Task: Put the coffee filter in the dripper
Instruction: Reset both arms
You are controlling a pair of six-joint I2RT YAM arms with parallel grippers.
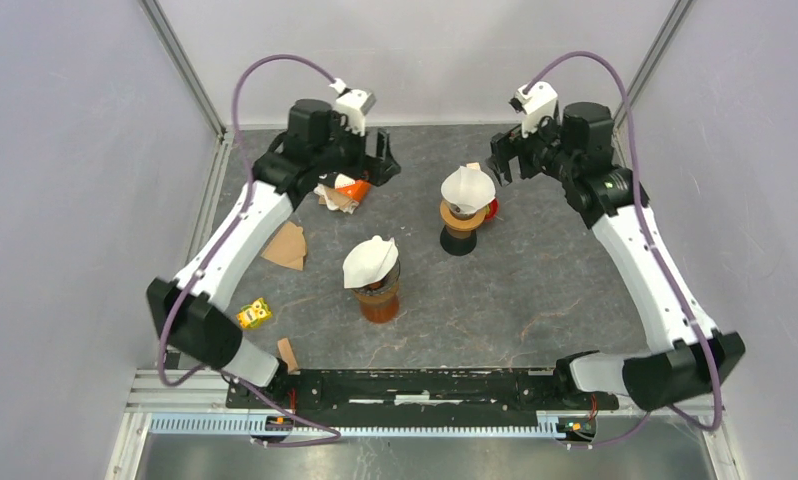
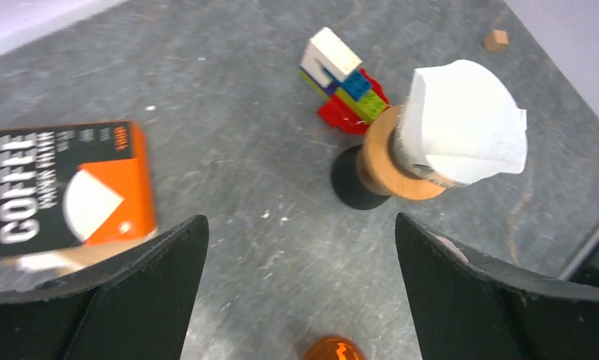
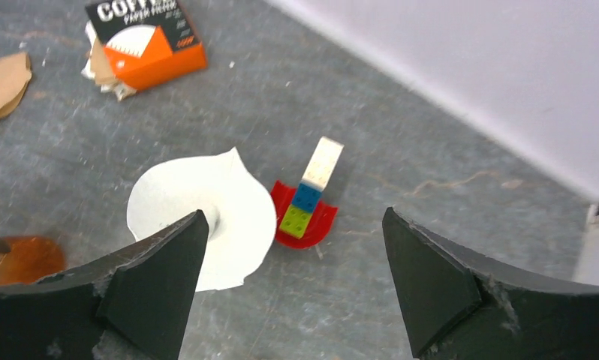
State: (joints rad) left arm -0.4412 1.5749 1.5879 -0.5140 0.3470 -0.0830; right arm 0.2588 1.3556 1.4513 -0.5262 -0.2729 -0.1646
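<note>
My left hand (image 1: 380,162) stands wide open and holds nothing; bench (image 1: 555,270) and the edge of the amber vessel show between its fingers (image 2: 161,285). My right hand (image 1: 505,160) is likewise spread wide, with nothing in its grasp. The white coffee filter (image 1: 468,187) sits opened out in the top of the wooden dripper (image 1: 462,218), which stands upright on a dark base between my two hands, nearer the right one. Seen from the right hand, the filter lies below and just ahead, partly hidden behind one finger, and the top view shows the hand apart from it. From the left hand it lies ahead and to the right, well apart. Toy blocks (image 3: 309,196) on a red piece lie just beyond the dripper. An orange and black filter box (image 2: 71,187) lies ahead and left of the left hand, near its finger. A second white filter (image 1: 371,260) rests on an amber vessel (image 1: 379,300), behind both hands. A brown filter (image 1: 287,245) lies flat on the bench beside my left arm.
</note>
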